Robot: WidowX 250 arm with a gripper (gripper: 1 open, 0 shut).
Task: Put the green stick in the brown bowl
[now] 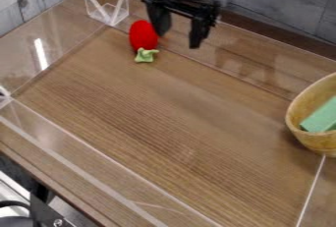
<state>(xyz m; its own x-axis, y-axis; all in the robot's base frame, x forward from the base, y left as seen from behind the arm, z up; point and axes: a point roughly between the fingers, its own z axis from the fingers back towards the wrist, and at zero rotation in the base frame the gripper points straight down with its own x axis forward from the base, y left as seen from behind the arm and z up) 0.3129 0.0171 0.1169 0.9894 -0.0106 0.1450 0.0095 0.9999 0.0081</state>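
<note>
While the brown bowl (297,98) is cropped, the hand (179,25) looks blurry.

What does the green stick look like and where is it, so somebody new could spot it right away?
At the right edge of the wooden table sits a round tan bowl, partly cut off by the picture's edge. The green stick lies inside it, a pale mint, blunt bar. The other green bit, on the red toy, is leafy and yellower.
</note>
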